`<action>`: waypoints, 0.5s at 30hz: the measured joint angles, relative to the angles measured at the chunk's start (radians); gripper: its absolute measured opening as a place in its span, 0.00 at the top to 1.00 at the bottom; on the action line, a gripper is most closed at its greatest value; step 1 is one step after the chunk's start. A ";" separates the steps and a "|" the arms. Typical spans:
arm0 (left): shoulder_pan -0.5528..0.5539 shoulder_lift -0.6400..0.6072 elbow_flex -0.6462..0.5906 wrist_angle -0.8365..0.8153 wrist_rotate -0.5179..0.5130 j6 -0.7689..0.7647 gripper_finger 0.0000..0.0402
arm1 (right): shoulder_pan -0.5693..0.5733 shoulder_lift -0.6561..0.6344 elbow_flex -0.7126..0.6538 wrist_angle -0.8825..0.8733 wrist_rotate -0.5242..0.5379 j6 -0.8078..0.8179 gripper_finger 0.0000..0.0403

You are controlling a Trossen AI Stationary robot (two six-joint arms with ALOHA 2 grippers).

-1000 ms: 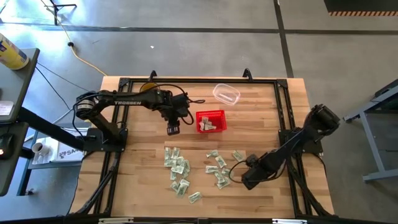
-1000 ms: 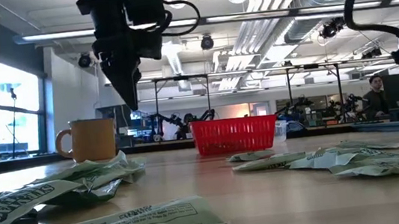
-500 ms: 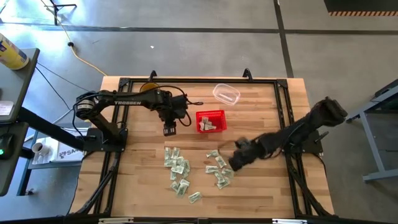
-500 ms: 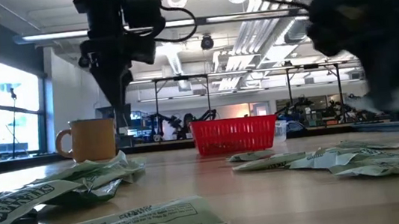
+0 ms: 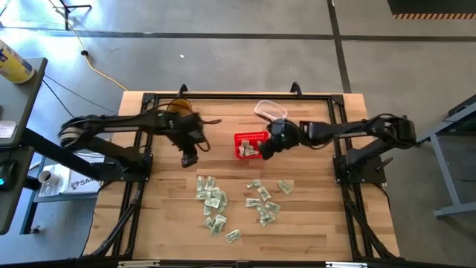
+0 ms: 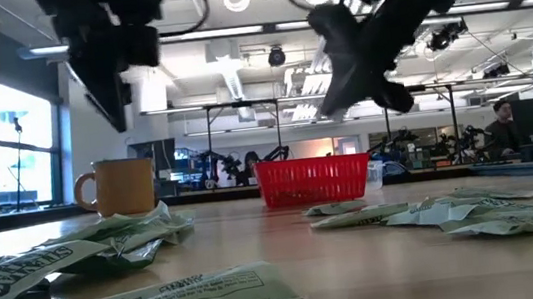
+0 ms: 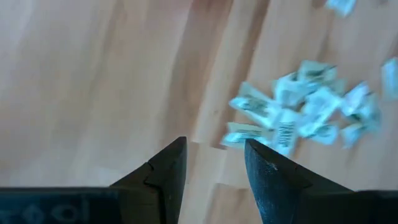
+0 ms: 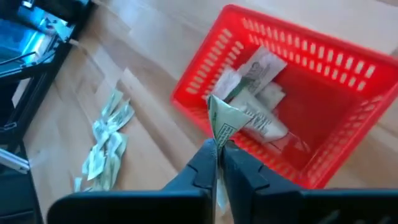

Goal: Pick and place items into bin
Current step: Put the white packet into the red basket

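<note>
Overhead view: pale wooden table point(image 5: 312, 223) inside a black frame, w/ two dark arms. Right gripper point(image 8: 219, 152) hangs above the near-right rim of the small bright red rectangular plastic basket w/ slatted sides point(image 5: 251, 144); its fingers are pinched together on one small green-and-white packet, which sticks up from the tips over the basket's edge. Several small packets point(image 8: 261, 93) already lie inside the basket. Left gripper point(image 7: 214, 163) is in the air to the left of the basket, over bare wood just above the left cluster of loose packets point(image 5: 213, 206); its fingers stand apart w/ nothing between them. A second cluster of wrinkled packets point(image 5: 262, 199) lies nearer the table's centre-right, below the basket and apart from it. Low view: the same packets lie in the foreground, basket behind them. Amber mug point(image 6: 122, 186) stands near the far-left edge; clear plastic container point(image 5: 271, 112) sits just beyond the basket toward the far edge. A person point(image 6: 501, 123) shows in the room behind.
</note>
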 joint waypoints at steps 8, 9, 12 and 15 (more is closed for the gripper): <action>0.000 -0.216 -0.253 0.191 0.040 -0.268 0.51 | -0.091 0.056 0.000 0.070 -0.048 -0.023 0.55; 0.000 -0.222 -0.273 0.192 0.042 -0.294 0.51 | -0.096 0.052 0.000 0.079 -0.047 -0.034 0.50; -0.001 -0.222 -0.312 0.191 0.066 -0.368 0.51 | -0.096 0.025 0.000 0.077 -0.045 -0.121 0.40; -0.014 -0.201 -0.322 0.193 0.054 -0.549 0.51 | -0.082 -0.005 0.000 0.006 -0.036 -0.173 0.36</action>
